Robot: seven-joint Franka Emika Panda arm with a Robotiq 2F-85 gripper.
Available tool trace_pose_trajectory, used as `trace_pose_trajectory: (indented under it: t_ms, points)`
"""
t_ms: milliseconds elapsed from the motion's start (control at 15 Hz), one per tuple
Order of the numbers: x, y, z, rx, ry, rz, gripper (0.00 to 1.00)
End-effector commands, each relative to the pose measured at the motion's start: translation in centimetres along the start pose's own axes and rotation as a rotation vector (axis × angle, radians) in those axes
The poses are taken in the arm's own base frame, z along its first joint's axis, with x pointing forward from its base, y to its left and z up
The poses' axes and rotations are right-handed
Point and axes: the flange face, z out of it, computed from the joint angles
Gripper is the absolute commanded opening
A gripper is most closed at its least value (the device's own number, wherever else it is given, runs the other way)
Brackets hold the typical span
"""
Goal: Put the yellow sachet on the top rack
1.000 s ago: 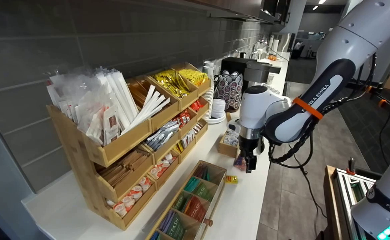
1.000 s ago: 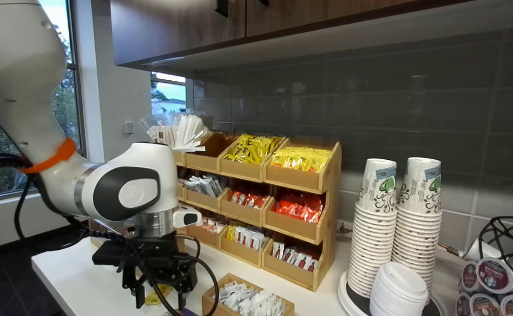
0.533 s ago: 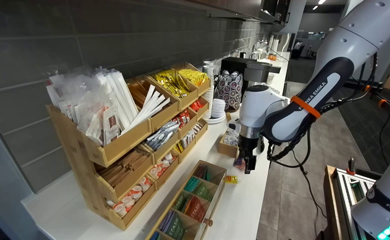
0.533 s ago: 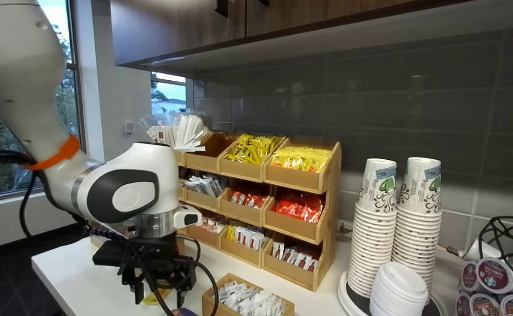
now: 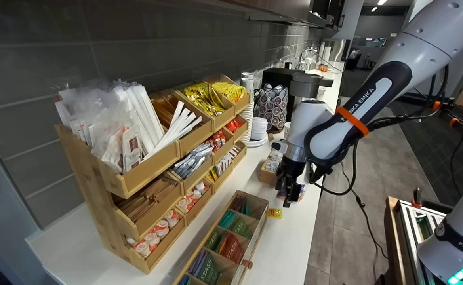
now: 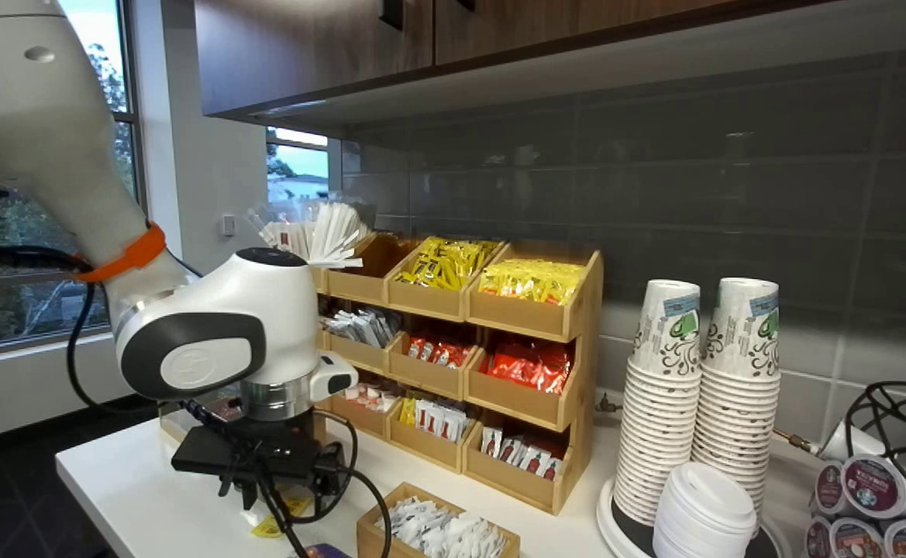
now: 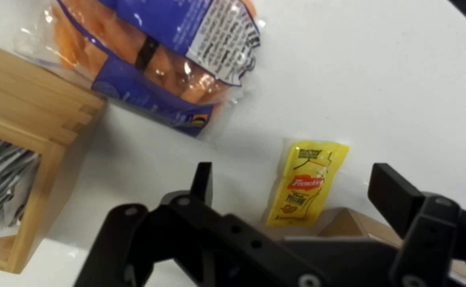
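Presently, the yellow sachet point(image 7: 308, 183) lies on the white counter point(image 7: 336, 103), just beside one end of the tea box point(image 5: 258, 206); contact between the two cannot be determined. The gripper point(image 7: 294, 179) hangs tilted above the counter near it, jaws well apart and empty; the wrist view shows one jaw to each side of the sachet. Progress, as judged: alignment is largely achieved; descent, grasp, lift, transfer and release remain. The destination, the top rack point(image 6: 518, 314) of the stepped organiser point(image 6: 586, 372), stands well apart and contains yellow packets point(image 6: 534, 280), a likely release point.
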Motion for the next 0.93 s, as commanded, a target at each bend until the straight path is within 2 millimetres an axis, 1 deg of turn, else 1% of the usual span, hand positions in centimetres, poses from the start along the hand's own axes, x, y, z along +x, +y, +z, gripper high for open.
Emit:
trace_pose_trajectory:
  t_ms: [0, 200, 600, 867]
  points:
    - [-0.3, -1.0, 0.1, 0.003, 0.057, -0.041, 1.0]
    - [-0.3, -1.5, 0.6, 0.007, 0.069, -0.082, 1.0]
    - [-0.5, -1.6, 1.1, -0.039, 0.113, -0.122, 1.0]
    - [-0.8, -2.0, 1.9, -0.053, 0.122, -0.144, 1.0]
